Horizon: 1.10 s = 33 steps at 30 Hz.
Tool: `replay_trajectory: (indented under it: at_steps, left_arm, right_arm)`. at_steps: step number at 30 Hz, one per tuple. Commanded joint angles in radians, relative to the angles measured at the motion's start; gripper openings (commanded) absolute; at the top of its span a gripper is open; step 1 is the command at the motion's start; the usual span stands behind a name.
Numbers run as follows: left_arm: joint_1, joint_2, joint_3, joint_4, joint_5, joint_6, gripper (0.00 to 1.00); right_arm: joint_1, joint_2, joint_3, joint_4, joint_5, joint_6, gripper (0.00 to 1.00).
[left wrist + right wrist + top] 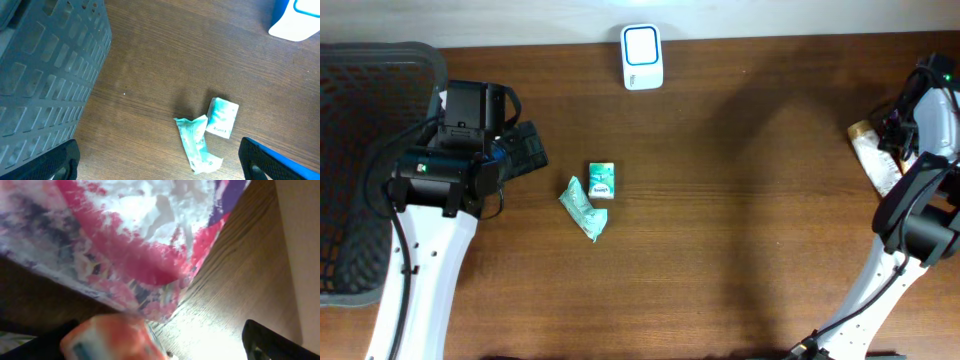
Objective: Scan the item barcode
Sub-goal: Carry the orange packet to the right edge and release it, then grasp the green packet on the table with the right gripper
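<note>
White scanner [642,56] with a blue-rimmed face sits at the desk's [750,220] far edge, centre. Mid-desk, a small teal box [601,180] lies flat, label up. A crumpled teal pouch [584,209] lies slantwise at its near-left corner, just beside it or touching. Far right, a pale tube [875,155] with a brown cap lies on the desk. A crinkled pink-and-white packet [125,240] fills the right wrist view.
</note>
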Motion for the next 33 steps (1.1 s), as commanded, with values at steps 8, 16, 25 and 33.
replay_trajectory:
  at_steps: [8, 16, 25, 33]
  left_arm:
    - [0.002, -0.004, 0.004, -0.001, -0.007, 0.016, 0.99]
    - [0.002, -0.004, 0.004, -0.001, -0.007, 0.016, 0.99]
    - [0.002, -0.004, 0.004, -0.001, -0.007, 0.016, 0.99]
    - [0.002, -0.004, 0.004, -0.001, -0.007, 0.016, 0.99]
  right_arm:
    - [0.157, -0.331, 0.003, 0.01, -0.887, 0.078, 0.99]
    - [0.684, -0.276, -0.121, -0.018, -1.105, -0.04, 0.7]
    - [0.955, -0.045, -0.173, 0.265, -1.059, 0.393, 0.45]
    - [1.005, 0.014, -0.194, 0.271, -1.058, 0.426, 0.37]
